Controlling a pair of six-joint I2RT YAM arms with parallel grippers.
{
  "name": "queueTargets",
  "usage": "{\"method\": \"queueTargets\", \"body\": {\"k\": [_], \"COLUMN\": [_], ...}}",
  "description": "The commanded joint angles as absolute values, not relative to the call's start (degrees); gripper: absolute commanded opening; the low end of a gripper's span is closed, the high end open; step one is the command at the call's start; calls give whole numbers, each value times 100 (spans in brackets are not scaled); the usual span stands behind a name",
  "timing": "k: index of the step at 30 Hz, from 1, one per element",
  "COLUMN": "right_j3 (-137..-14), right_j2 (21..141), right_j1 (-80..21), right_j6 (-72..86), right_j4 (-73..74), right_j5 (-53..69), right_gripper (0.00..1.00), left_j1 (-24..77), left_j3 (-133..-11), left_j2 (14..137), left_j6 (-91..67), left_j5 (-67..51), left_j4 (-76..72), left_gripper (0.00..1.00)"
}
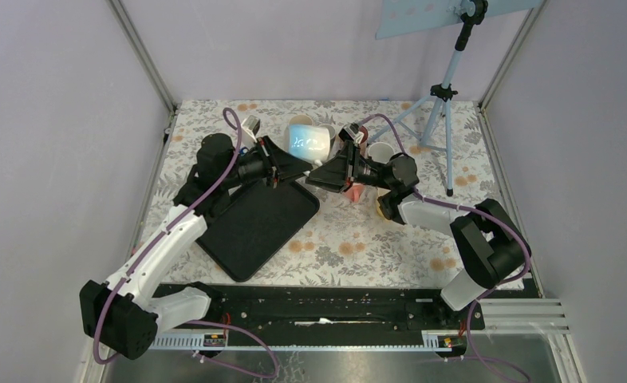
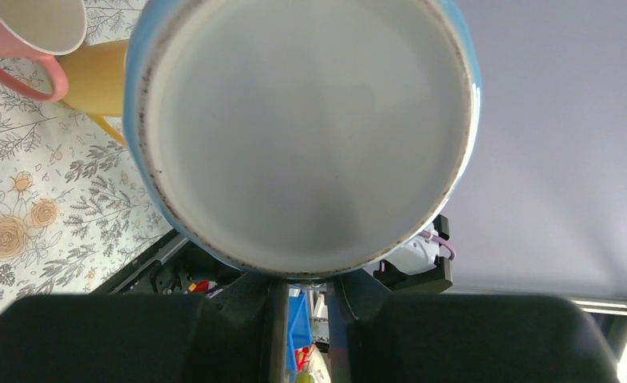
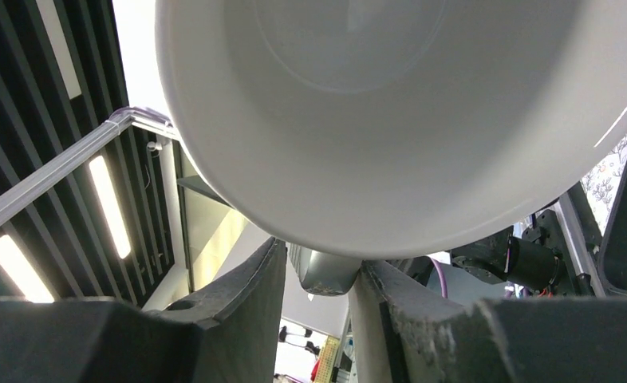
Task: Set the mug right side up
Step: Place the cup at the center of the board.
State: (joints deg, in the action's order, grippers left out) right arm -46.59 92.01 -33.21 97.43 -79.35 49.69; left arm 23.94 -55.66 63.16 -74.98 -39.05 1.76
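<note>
**Sideways, not yet upright**

Nearest us, the left hand [image 2: 309,299] and right hand [image 3: 318,291] each have jaws a little apart. At their tips, high above the worktop [image 1: 350,247], the blue mug [image 1: 306,141] is held sideways. Its flat bottom faces the left hand and its white open mouth faces the right. We cannot tell if either hand grips it.

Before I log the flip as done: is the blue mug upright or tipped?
Tipped on its side. The blue mug faces its base at the left wrist camera and its open mouth at the right wrist camera.
</note>
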Motion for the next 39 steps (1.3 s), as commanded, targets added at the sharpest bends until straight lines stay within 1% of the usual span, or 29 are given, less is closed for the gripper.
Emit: {"method": "queueTargets", "body": {"k": [1, 7, 15, 19, 20, 22, 24, 26, 28, 30, 32, 34, 35, 39], "right_j3": [-4744, -4887, -5001, -5042, -5051, -5098, -5170, -5294, -5484, -5616, -5734, -5800, -5827, -5931], "right_j2": [9126, 9214, 9208, 9095, 9024, 8821, 8487, 8208, 7994, 7842, 7745, 7667, 7631, 7523], "right_j1": [-3266, -3269, -3263, -3267, -3265, -3266, -3263, -3261, -3263, -3269, -3264, -3265, -3269, -3272], "right_j6": [9781, 9817, 9727, 9416, 9244, 8713, 7886, 7176, 6572, 6146, 5814, 5561, 5463, 5075], "right_j4": [-8380, -8361, -8106, -7597, -7349, -6534, -5600, -4616, -3742, -3091, -2561, -2189, -2025, -1382], "right_j5": [5117, 5057, 4971, 4995, 5005, 4994, 4916, 4762, 4597, 4438, 4286, 4171, 4107, 3822], "right_gripper": [40, 39, 21, 2, 0, 0, 0, 0, 0, 0, 0, 0, 0, 0], "left_j1": [2449, 2493, 2537, 2536, 2535, 2540, 2540, 2540, 2539, 2538, 2534, 2537, 2537, 2548], "left_j3": [-5879, -5739, -5610, -5516, -5473, -5368, -5272, -5180, -5109, -5035, -4968, -4890, -4841, -4645], "left_j2": [6302, 6271, 6234, 6195, 6170, 6136, 6126, 6138, 6164, 6184, 6227, 6253, 6265, 6346], "left_j6": [-7400, -7524, -7500, -7349, -7329, -7317, -7326, -7330, -7332, -7326, -7345, -7348, -7352, -7453], "left_j5": [-4056, -4161, -4201, -4113, -4066, -3964, -3896, -3835, -3792, -3746, -3726, -3698, -3674, -3658], "left_j4": [-698, -924, -1037, -1059, -1122, -1241, -1367, -1459, -1552, -1624, -1700, -1787, -1834, -2179], "left_gripper": [0, 0, 0, 0, 0, 1, 9, 13, 21, 30, 35, 43, 45, 50]}}
